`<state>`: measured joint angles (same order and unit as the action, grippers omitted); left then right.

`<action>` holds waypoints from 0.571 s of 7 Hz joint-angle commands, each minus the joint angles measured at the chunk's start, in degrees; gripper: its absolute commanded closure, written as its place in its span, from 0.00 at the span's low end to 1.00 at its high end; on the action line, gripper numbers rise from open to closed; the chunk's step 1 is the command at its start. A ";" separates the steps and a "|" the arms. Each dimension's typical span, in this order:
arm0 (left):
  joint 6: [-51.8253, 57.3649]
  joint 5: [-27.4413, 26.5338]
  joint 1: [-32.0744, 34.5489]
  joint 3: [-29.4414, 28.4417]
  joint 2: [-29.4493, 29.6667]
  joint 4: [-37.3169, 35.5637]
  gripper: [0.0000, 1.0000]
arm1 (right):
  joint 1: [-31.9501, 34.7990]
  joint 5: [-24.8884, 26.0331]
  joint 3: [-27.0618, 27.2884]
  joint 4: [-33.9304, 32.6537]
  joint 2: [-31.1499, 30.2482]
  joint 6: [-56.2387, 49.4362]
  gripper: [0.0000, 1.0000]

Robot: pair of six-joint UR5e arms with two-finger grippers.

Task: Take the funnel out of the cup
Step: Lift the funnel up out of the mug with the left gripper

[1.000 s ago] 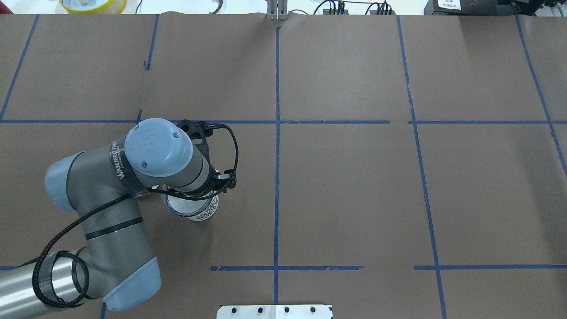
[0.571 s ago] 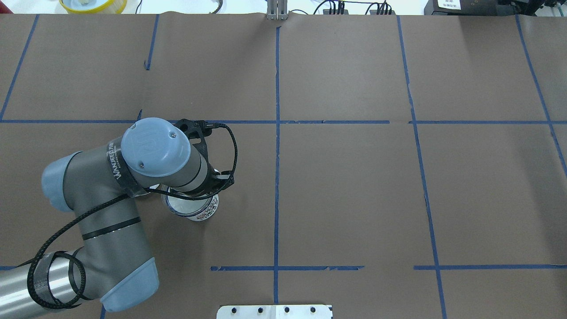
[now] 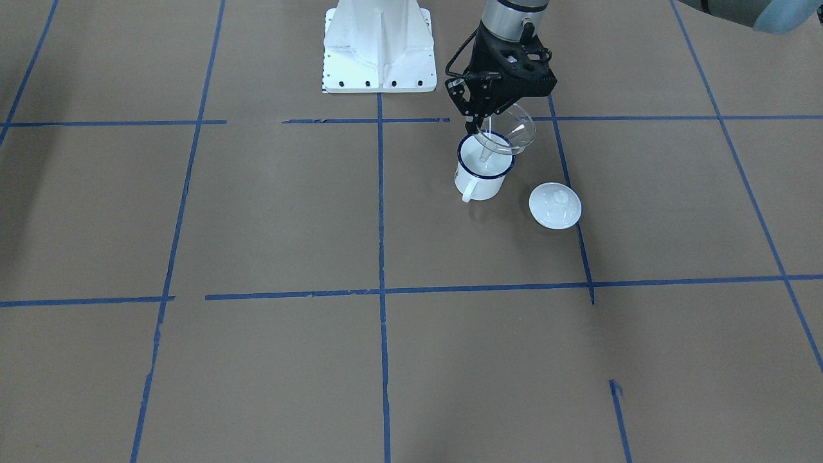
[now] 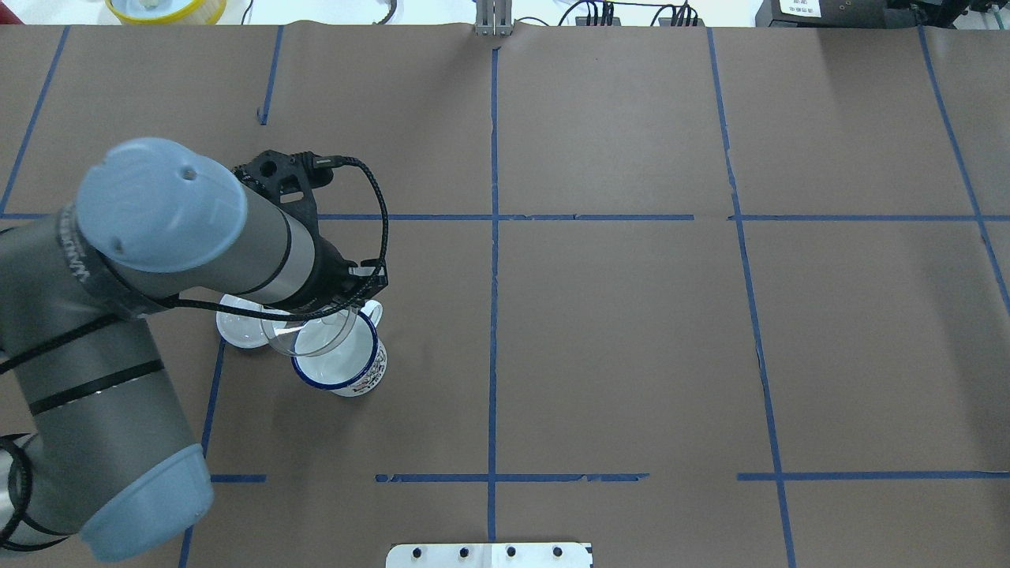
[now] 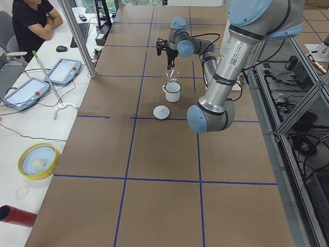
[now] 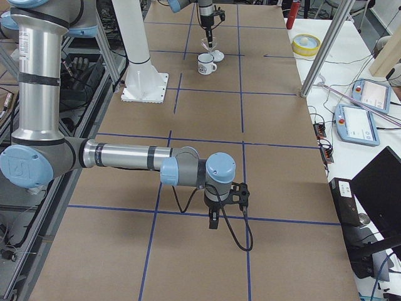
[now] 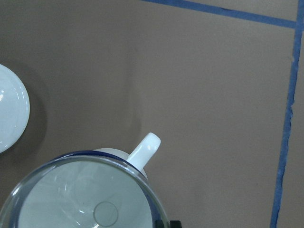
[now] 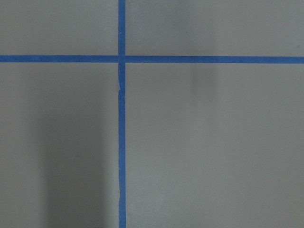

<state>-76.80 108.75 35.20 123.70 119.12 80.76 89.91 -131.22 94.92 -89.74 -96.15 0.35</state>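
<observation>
left tool just came up clamped on the funnel rim, so it's hanging tilted right over the cup, basically out; right tool parked far off, empty, can't tell if it's open or shut.

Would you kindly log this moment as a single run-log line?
left gripper: shut on funnel | funnel: tilted, held above cup | lid: beside cup, apart | right gripper: far off, empty, open/shut state unclear
</observation>
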 commanded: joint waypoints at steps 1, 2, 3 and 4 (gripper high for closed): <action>4.89 7.42 5.66 2.16 -1.26 0.54 1.00 | 0.00 0.00 0.00 0.00 0.00 0.00 0.00; 4.91 7.44 6.89 2.08 -0.82 0.54 1.00 | 0.00 0.00 0.00 0.00 0.00 0.00 0.00; 4.30 7.18 7.25 0.94 -0.47 1.67 1.00 | 0.00 0.00 0.00 0.00 0.00 0.00 0.00; 0.81 6.92 10.47 -3.59 -0.47 10.04 1.00 | 0.00 0.00 0.00 0.00 0.00 0.00 0.00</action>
<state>-73.47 115.82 43.17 123.55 118.54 84.67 89.91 -131.22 94.92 -89.74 -96.15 0.35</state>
